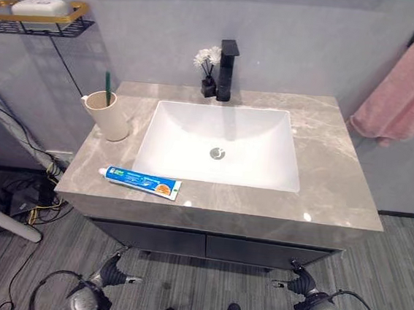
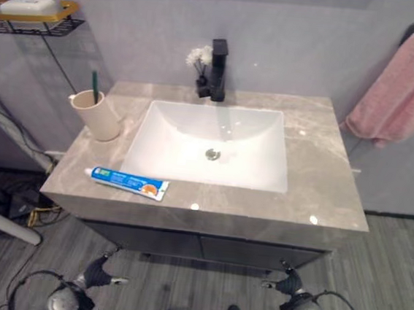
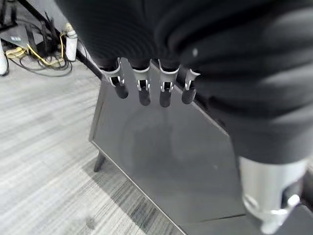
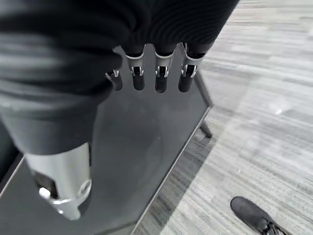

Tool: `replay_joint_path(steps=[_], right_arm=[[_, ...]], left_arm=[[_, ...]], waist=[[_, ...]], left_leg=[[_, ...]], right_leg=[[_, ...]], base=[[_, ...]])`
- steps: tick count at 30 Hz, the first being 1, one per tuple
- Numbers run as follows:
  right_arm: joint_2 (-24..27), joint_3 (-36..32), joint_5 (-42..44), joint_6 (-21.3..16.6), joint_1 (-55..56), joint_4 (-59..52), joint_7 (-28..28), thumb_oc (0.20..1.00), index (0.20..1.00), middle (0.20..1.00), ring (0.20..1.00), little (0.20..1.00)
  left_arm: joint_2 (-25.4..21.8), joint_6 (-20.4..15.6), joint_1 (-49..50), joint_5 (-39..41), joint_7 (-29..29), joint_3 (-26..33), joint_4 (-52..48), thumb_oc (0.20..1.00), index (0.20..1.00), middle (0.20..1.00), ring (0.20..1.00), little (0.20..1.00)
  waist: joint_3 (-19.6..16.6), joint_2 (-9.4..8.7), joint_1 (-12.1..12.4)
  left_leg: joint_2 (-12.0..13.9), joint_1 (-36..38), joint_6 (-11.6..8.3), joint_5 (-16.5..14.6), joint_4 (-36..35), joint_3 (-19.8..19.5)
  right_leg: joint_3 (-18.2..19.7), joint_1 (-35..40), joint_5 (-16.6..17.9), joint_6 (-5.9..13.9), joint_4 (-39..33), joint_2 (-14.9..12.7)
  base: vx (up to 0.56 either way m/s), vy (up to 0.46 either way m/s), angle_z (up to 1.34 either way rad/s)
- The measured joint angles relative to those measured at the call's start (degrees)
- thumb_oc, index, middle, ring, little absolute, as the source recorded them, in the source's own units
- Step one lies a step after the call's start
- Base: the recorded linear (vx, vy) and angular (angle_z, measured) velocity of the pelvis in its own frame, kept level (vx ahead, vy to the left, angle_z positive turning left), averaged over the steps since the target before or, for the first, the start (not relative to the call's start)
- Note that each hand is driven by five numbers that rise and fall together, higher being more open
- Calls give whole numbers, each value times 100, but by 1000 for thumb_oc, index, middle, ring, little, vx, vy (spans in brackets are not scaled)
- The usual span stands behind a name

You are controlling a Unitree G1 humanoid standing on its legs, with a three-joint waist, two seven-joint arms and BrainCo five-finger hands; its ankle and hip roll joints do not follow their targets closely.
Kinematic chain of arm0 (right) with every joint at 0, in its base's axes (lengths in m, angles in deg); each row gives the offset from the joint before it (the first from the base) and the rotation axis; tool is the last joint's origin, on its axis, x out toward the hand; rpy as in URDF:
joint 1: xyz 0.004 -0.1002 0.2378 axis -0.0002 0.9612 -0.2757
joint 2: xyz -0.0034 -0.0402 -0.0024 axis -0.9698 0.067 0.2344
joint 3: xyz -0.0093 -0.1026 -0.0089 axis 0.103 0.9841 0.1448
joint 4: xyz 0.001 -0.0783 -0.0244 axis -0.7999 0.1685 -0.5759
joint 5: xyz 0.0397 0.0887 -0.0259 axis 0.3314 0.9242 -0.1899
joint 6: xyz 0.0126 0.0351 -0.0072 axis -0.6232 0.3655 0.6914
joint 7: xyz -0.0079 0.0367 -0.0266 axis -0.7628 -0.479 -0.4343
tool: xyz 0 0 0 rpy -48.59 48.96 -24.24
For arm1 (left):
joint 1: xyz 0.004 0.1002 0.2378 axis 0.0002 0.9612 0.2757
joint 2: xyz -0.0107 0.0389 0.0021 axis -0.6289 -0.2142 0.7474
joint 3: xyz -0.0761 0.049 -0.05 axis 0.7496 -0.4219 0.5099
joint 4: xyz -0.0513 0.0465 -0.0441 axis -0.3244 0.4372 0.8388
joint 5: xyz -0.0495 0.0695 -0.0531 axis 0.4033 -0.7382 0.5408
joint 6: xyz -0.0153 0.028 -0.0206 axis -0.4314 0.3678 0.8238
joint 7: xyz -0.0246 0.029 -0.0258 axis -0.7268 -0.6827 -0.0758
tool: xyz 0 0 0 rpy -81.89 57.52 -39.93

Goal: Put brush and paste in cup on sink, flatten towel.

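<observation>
A beige cup (image 1: 109, 116) stands on the grey counter (image 1: 324, 159) left of the white sink basin (image 1: 221, 145), and a green toothbrush (image 1: 108, 87) stands upright in it. A blue and white toothpaste tube (image 1: 143, 182) lies flat near the counter's front left edge. A pink towel (image 1: 407, 90) hangs bunched on a wall hook at the right. My left hand (image 1: 111, 272) hangs low in front of the cabinet at lower left, fingers (image 3: 143, 88) relaxed and holding nothing. My right hand (image 1: 299, 282) hangs at lower right, fingers (image 4: 160, 78) likewise relaxed and empty.
A black faucet (image 1: 227, 70) and a small vase of white flowers (image 1: 208, 66) stand behind the basin. A wire shelf with a gold rim (image 1: 36, 20) holding a soap bar is on the left wall. Cables (image 1: 37, 208) lie on the floor at left. The dark cabinet front (image 1: 206, 244) faces both hands.
</observation>
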Motion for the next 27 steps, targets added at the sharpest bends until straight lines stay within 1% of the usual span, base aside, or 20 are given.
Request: replay_joint_path(steps=[2,3,4,5,6,7,8,9,11,13,15,16,19,20,21,22,23,24,25,27], right_arm=[[-7,-28,10,-41,-21,227,-11,1000,1000,1000,1000,1000],[-20,-31,10,-57,-35,351,-10,1000,1000,1000,1000,1000],[-41,-29,8,-54,-50,476,-9,1000,1000,1000,1000,1000],[-37,-27,8,-54,-44,511,-9,1000,1000,1000,1000,1000],[-27,-19,-14,-56,-44,549,-16,1000,1000,1000,1000,1000],[-30,3,-35,-53,-6,544,-32,1000,1000,1000,1000,1000],[-28,32,-82,-56,-25,524,-56,1000,1000,1000,1000,1000],[-27,33,-96,-54,-11,530,-105,1000,1000,1000,1000,1000],[-44,36,-123,-52,20,546,-145,1000,1000,1000,1000,1000],[-51,34,-122,-51,39,559,-145,1000,1000,1000,1000,1000],[-56,28,-117,-49,58,557,-142,1000,1000,1000,1000,1000],[-57,23,-111,-49,76,546,-140,1000,1000,1000,1000,1000],[-59,10,-106,-49,128,531,-140,1000,1000,1000,1000,1000],[-67,-1,-73,-49,185,530,-140,1000,1000,1000,1000,1000],[-93,-30,-65,-46,187,525,-140,1000,1000,1000,1000,1000],[-94,-33,-66,-50,264,524,-137,1000,1000,1000,1000,1000],[-109,-92,-67,-43,229,529,-133,1000,1000,1000,1000,1000],[-113,-91,-67,-40,230,516,-133,1000,1000,1000,1000,1000],[-113,-98,-67,-43,285,502,-132,1000,1000,1000,1000,1000],[-121,-218,-67,-36,311,493,-130,1000,1000,1000,1000,1000]], left_arm=[[-518,-41,344,22,93,196,-759,1000,1000,1000,1000,1000],[-765,-39,464,83,166,322,-1108,1000,1000,1000,1000,1000],[-1063,-62,665,289,298,561,-1612,1000,1000,1000,1000,1000],[-1174,-186,760,469,331,777,-1800,1000,1000,1000,1000,1000],[-1475,-195,760,734,493,992,-2100,1000,1000,1000,1000,1000],[-1764,-192,830,851,603,1144,-2392,1000,1000,1000,1000,1000],[-2077,-255,940,1043,710,1529,-2750,1000,1000,1000,1000,1000],[-2162,-283,957,1230,743,1832,-2937,1000,1000,1000,1000,1000],[-2206,-382,747,1641,742,2144,-3116,1000,1000,1000,1000,1000],[-2208,-448,543,1816,733,2208,-3130,1000,1000,1000,1000,1000],[-2161,-476,349,1879,688,2207,-3006,1000,1000,1000,1000,1000],[-2121,-503,232,1860,619,2169,-2836,1000,1000,1000,1000,1000],[-2168,-474,-8,1666,458,2169,-2478,1000,1000,1000,1000,1000],[-2170,-473,-185,1588,430,2165,-2352,1000,1000,1000,1000,1000],[-2173,-472,-313,1574,384,2169,-2263,1000,1000,1000,1000,1000],[-2173,-481,-405,1547,355,2138,-2199,1000,1000,1000,1000,1000],[-2151,-460,-715,1377,263,1987,-1929,1000,1000,1000,1000,1000],[-2153,-433,-755,1340,236,1971,-1886,1000,1000,1000,1000,1000],[-2151,-443,-817,1333,225,1913,-1831,1000,1000,1000,1000,1000],[-2150,-432,-1122,1182,202,1647,-1467,1000,1000,1000,1000,1000]], waist=[[-7,50,193],[-8,68,239],[-3,81,266],[-14,100,283],[-22,149,356],[-21,145,395],[-25,150,395],[-35,166,398],[-56,199,385],[-56,198,362],[-56,183,287],[-57,179,238],[-70,149,227],[-65,140,190],[-68,134,229],[-70,99,152],[-73,109,184],[-70,92,163],[-87,57,66],[-87,52,43]], left_leg=[[-8,-12,-16,16,15,-32],[-19,-2,-17,20,17,-69],[-24,-28,-20,23,16,-131],[-35,-52,-18,27,17,-156],[-50,-57,-26,53,18,-156],[-51,-56,-27,49,17,-151],[-57,-57,-26,47,17,-151],[-70,-72,-26,48,17,-147],[-82,-71,-26,47,15,-139],[-79,-72,-27,47,15,-131],[-70,-71,-28,47,16,-127],[-65,-65,-29,46,15,-106],[-50,-73,-31,41,15,46],[-58,-76,-31,42,16,96],[-56,-82,-29,40,12,163],[-77,-59,-20,30,12,209],[-74,-69,-15,31,10,316],[-77,-73,-7,20,6,363],[-89,-69,-5,16,-4,447],[-98,-90,2,12,-15,549]], right_leg=[[-38,2,-14,-6,1,-8],[-80,3,-18,-12,1,-23],[-131,7,-31,-10,2,-29],[-152,0,-39,4,3,-37],[-153,-7,-17,-16,0,-60],[-153,-8,-19,-13,2,-61],[-152,-4,-29,8,2,-66],[-150,-1,-26,14,3,-65],[-139,-1,-22,23,2,-87],[-134,-1,-23,25,2,-84],[-128,-6,-21,23,2,-71],[-109,-16,-20,22,0,-67],[37,-112,11,25,1,-51],[92,-154,35,37,1,-57],[157,-174,52,42,2,-56],[218,-221,68,51,0,-56],[297,-236,105,41,1,-65],[370,-269,123,47,1,-64],[433,-317,142,46,1,-69],[550,-403,193,60,1,-77]], base=[[3,2,15],[-12,13,23],[13,15,23],[18,12,18],[55,7,6],[49,1,0],[0,0,0],[0,0,0],[0,0,0],[0,0,0],[-9,11,-2],[-18,29,-10],[-12,25,-23],[-2,57,-31],[0,49,-30],[-1,74,-35],[-3,48,-38],[-2,67,-37],[4,71,-39],[14,83,-33]])
